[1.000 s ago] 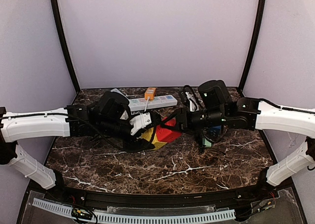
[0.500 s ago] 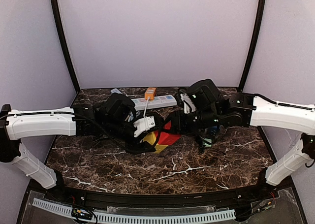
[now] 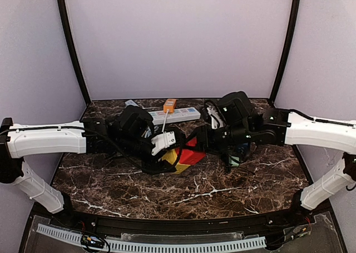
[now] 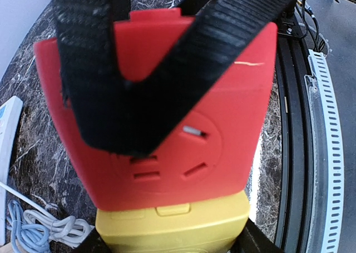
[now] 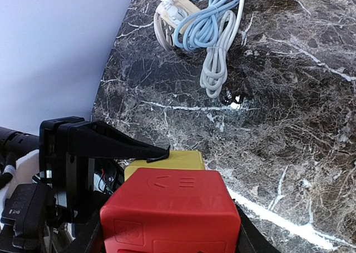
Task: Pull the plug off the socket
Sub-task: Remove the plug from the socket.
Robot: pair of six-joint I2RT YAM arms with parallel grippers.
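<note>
Red socket block (image 4: 233,97): smooth moulded plastic with a slotted round face. Yellow block (image 4: 172,225) is joined to its lower end, mid-frame overhead, above the veined marble tabletop (image 5: 311,97). Left pincer (image 4: 172,239) clamps the yellow, right pincer (image 5: 167,236) the red. Both arms are nearer centre than a second ago. Fingers are cut off at the frame bottoms.

Left arm (image 3: 44,140) and right arm (image 3: 320,132): rounded white shells on the outer links, black housings from elbow to wrist. Thin black cable (image 3: 39,129) runs along the top of each white link. White camera block (image 3: 160,142) on the left wrist. Right fingers (image 4: 211,36): matte black, finely ridged, tapering.
</note>
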